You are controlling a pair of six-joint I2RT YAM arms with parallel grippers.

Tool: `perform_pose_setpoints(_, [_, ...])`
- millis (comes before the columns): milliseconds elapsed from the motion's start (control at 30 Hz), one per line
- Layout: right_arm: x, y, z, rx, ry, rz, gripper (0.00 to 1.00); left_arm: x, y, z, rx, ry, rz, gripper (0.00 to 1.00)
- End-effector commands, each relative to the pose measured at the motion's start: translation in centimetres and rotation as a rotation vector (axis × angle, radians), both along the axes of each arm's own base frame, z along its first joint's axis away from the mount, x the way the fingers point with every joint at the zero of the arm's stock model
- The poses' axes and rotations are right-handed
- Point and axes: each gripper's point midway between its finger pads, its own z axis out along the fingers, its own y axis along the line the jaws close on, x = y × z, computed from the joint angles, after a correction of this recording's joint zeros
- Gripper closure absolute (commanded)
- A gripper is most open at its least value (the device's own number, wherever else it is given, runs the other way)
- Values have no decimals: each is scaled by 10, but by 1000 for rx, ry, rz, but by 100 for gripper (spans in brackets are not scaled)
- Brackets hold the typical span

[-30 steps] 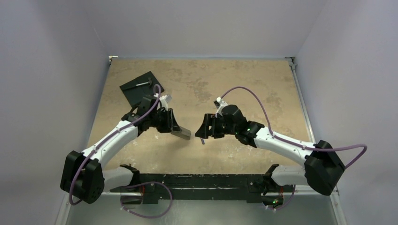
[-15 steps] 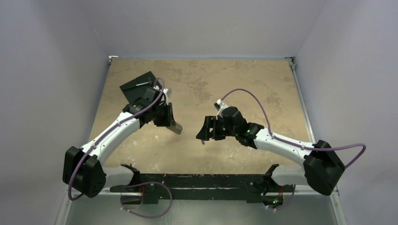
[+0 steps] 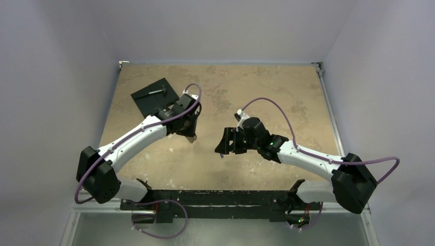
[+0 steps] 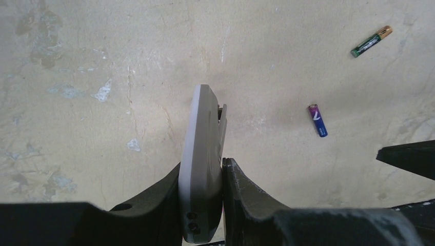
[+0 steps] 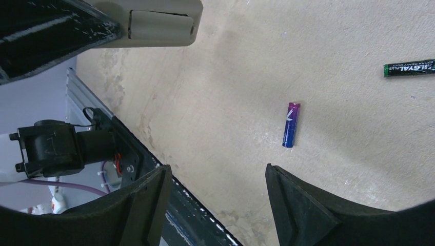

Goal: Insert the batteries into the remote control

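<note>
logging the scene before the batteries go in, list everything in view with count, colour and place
remote control: one, grey back showing, held on edge above the table in the left end effector
batteries: two, one purple-blue, one green with a gold end, loose on the table, apart from each other, neither held
slab: one, black, square, far left of the table
tool: one, grey, small, lying on the slab
table: one, mottled tan, walled on three sides
arms: two, white and black, left and right, reaching in from the near edge
left end effector: one, black, shut on the remote control
right end effector: one, black, open, above the purple-blue battery
</note>
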Motion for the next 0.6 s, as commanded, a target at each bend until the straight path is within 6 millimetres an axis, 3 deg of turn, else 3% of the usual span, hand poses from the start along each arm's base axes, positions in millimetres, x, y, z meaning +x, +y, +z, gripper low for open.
perform_pose_setpoints(0, [4,0,7,10,-50,0,25,5,4,6,140,-58,20,100])
perform_pose_setpoints(567, [5,0,0,-13,-49,9,25,-9,-27,0,441,-129,-47,100])
